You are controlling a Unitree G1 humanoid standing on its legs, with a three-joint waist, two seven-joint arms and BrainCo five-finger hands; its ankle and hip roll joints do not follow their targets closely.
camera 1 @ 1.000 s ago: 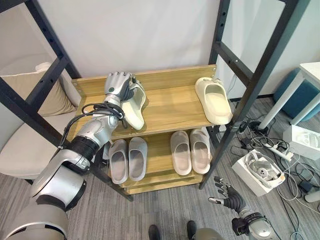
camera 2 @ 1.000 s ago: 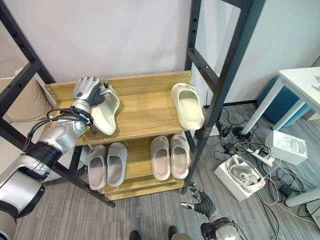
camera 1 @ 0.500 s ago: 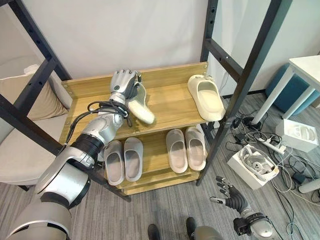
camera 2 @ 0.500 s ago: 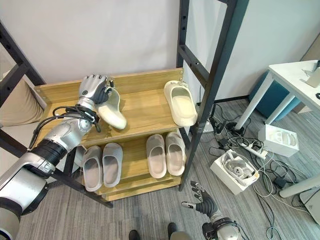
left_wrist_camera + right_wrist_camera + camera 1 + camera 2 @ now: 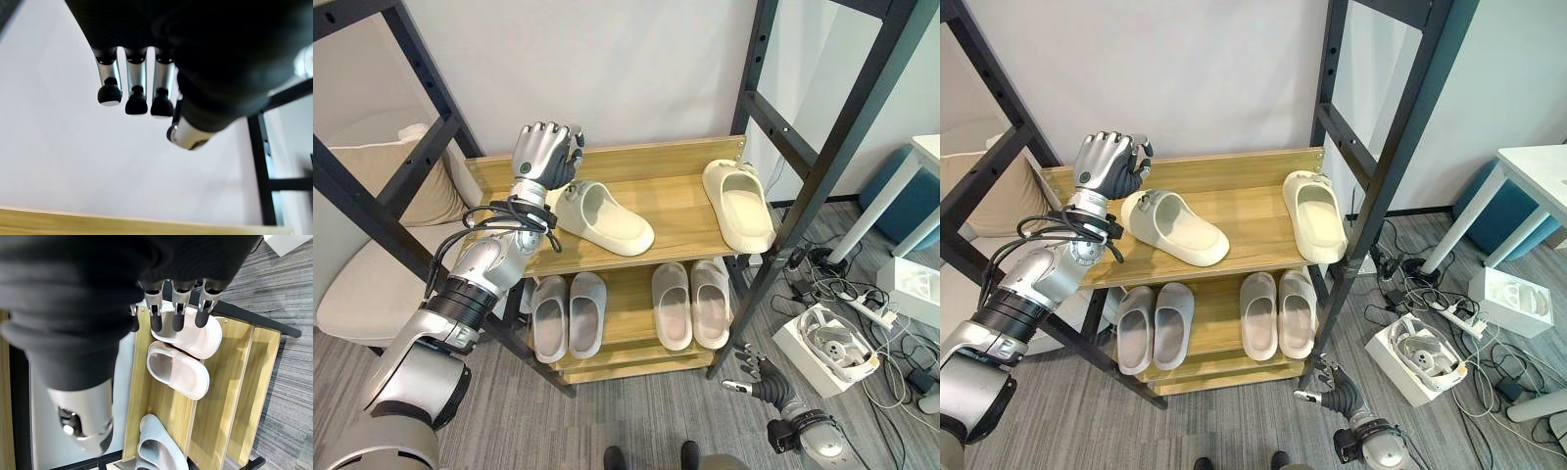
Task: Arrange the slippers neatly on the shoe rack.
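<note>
A: From the left eye, where are the slippers?
B: On the top shelf (image 5: 671,211) of the shoe rack. A cream slipper (image 5: 601,217) lies sole-down at the left, its long axis slanting, toe toward the near right, heel toward the far left. A second cream slipper (image 5: 740,205) sits at the right end, lengthwise front to back. On the lower shelf stand a grey pair (image 5: 566,313) and a pinkish pair (image 5: 691,303).

A: And the right eye?
B: The left hand (image 5: 1108,164) is raised just above that slanted slipper's heel, apart from it. The right hand (image 5: 1335,396) hangs low near the floor, fingers loosely spread.

A: Left wrist?
B: Fingers (image 5: 136,93) curled loosely, empty, against the white wall (image 5: 63,161).

A: Right wrist?
B: Straight fingers (image 5: 179,308) over the lower pairs.
</note>
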